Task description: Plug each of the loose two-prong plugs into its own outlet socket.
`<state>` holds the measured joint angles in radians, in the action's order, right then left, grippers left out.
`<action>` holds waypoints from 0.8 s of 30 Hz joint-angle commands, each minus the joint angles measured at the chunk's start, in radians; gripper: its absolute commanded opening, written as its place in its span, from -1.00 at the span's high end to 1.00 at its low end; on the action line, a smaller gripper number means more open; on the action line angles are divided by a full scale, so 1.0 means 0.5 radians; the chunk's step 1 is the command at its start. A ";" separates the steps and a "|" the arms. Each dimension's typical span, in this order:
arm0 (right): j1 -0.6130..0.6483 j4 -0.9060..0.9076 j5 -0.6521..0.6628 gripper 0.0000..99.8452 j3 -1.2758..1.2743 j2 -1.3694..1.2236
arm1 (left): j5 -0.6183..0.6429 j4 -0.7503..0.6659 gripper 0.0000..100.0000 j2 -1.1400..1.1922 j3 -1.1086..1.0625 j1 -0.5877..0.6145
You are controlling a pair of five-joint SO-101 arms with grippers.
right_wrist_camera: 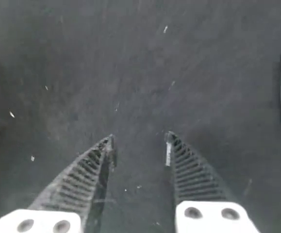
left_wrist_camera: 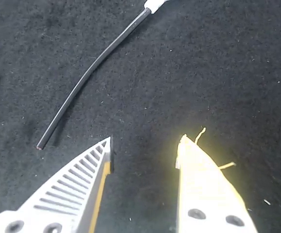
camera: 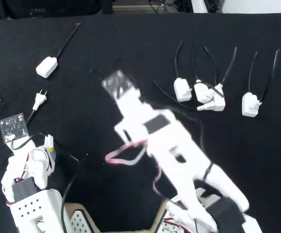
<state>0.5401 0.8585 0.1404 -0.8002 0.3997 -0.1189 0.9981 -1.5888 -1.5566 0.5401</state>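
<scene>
On the matte black cloth (camera: 96, 39) we find, at far left, a rounded white outlet socket (camera: 46, 67) on a black cord. Nearer the arms lies the loose plug (camera: 40, 99), its two thin prongs pointing away. The left gripper (left_wrist_camera: 145, 141) is spread, one finger ribbed white and one yellow-faced, beside a smooth cord (left_wrist_camera: 84, 76) whose white end is cut off. The right gripper (right_wrist_camera: 139, 138) is at centre with its ribbed fingers spread over bare cloth. At right, we cannot tell whether the four white blocks (camera: 182, 90) are mated.
</scene>
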 commanded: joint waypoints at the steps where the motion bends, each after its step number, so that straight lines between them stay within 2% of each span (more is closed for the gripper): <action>1: 0.043 -0.638 0.009 0.72 -0.600 0.195 | -0.077 0.003 0.55 0.000 0.192 -0.069; 5: 0.086 -0.896 0.006 0.72 -0.821 0.241 | -0.181 0.003 0.55 0.089 0.462 -0.133; 8: 0.175 -0.945 0.006 0.72 -0.888 0.256 | -0.181 0.003 0.55 0.371 0.790 -0.137; 16: 0.206 -0.924 0.006 0.72 -0.885 0.256 | -0.199 0.003 0.55 1.642 1.867 -0.140; 19: 0.206 -0.927 0.006 0.72 -0.885 0.256 | -0.377 0.003 0.55 2.090 2.251 -0.146; 24: 0.206 -0.930 0.006 0.72 -0.885 0.256 | -0.522 0.006 0.55 2.805 2.773 -0.143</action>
<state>0.6337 0.4104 0.1404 -1.2482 0.4887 -0.3291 0.9981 -0.4411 -0.4166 0.4803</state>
